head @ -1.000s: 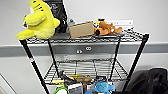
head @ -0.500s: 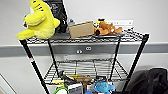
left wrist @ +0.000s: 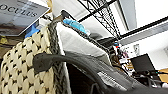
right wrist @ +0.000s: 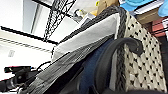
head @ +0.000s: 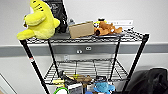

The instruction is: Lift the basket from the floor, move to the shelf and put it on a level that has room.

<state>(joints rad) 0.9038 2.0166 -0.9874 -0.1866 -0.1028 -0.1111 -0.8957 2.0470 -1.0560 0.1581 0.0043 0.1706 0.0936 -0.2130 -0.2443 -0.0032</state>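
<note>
Basket held up close before the black wire shelf.

Head view: the shelf (head: 86, 40) carried a yellow plush (head: 40, 21), a cardboard box (head: 81, 29) and an orange toy (head: 107, 28) on top; the level (head: 87, 68) beneath lay bare, with clutter on the tier below. Left wrist view: the basket (left wrist: 25, 65), pale woven side and whitish liner, loomed near. Right wrist view: its other side (right wrist: 142, 62) showed likewise. Both arms' jaws were nearly closed, gripping the basket.

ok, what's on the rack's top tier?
On the top tier: a yellow plush, a cardboard box, an orange-brown plush, and a dark item at the back, partly covered by the yellow plush.
</note>
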